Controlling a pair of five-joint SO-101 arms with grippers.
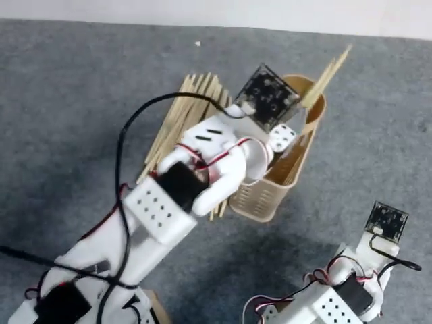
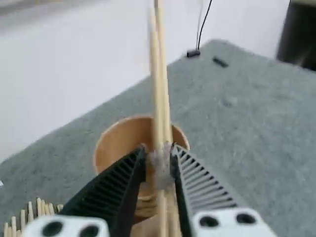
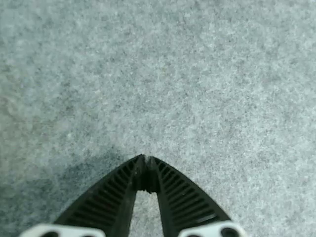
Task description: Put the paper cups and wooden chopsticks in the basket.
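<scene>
The left pincer is opening around what look like 2 wooden chopsticks, still between the ribbed black fingers near the tips. The sticks run on well past the fingertips. Directly beyond the pincer in the left wrist view is a brown paper cup with its mouth open toward the camera, and the sticks cross over its rim.

In the high view the left arm reaches across the grey felt worktop to a tan slotted basket. The cup's rim shows at the far end of the basket, and the same chopsticks slant up and out past it. Whether their lower ends touch the basket floor cannot be told.

A loose pile of chopsticks lies on the worktop just beside the basket, partly under the left arm. Some of their ends also appear in the left wrist view.

The right pincer is closed on nothing, its tips touching, above bare grey felt. The right arm sits at the near edge of the worktop, well apart from the basket.
</scene>
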